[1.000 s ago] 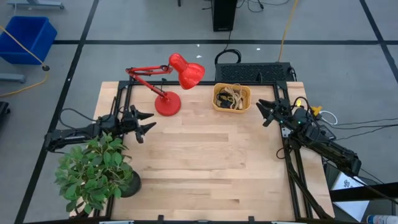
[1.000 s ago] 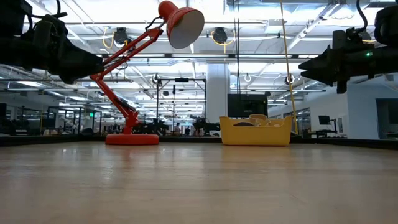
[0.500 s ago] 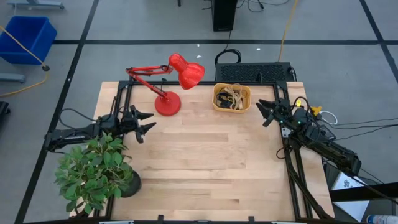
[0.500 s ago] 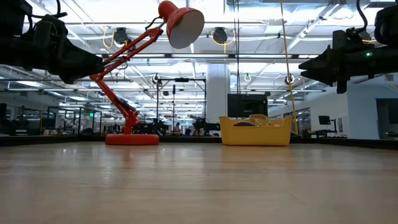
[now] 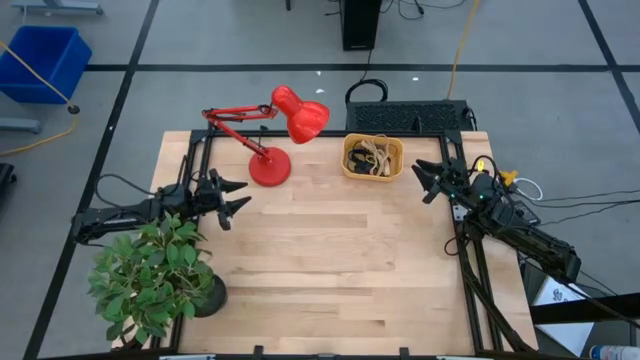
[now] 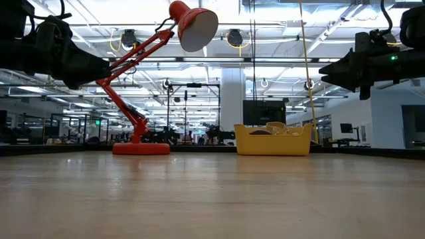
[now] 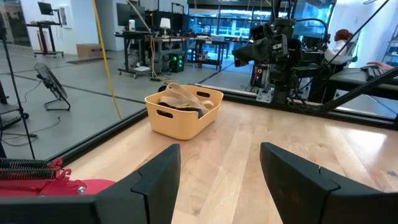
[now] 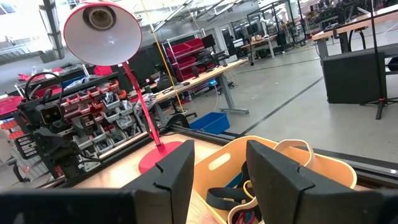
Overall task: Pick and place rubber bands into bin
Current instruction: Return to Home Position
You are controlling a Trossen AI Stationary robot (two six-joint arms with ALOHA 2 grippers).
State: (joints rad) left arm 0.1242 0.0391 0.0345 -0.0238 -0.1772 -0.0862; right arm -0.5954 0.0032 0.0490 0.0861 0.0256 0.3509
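The orange-yellow bin stands at the table's far edge, right of centre, with a heap of tan, black and coloured rubber bands lying inside it. My left gripper hangs open above the table's left side, pointing level toward the right, with nothing between its fingers. My right gripper hangs open above the table's right side, just right of the bin, pointing toward it, also empty.
A red desk lamp stands on its round base left of the bin. A potted green plant sits at the table's near left corner. A large black panel lies behind the bin. The table's middle is bare wood.
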